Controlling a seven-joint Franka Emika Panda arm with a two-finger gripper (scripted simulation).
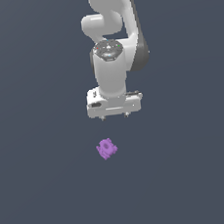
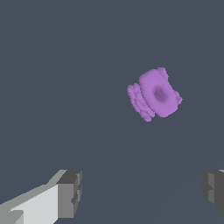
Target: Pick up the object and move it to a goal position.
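The object is a tiny bright purple knobbly block [image 1: 107, 148] lying on the dark grey surface, a little below the gripper in the exterior view and slightly toward that view's left. In the wrist view the block [image 2: 155, 94] shows rounded lobes and a dark ring-like mark on its face. My gripper [image 1: 114, 116] hangs under the white arm, apart from the block and holding nothing. In the wrist view the gripper [image 2: 142, 192] is open, with its two grey fingertips [image 2: 70, 192] spread wide and the block beyond them, not between them.
A flat, uniform dark grey surface [image 1: 44, 190] fills both views. The white arm [image 1: 109, 30] rises toward the top of the exterior view. No other objects show.
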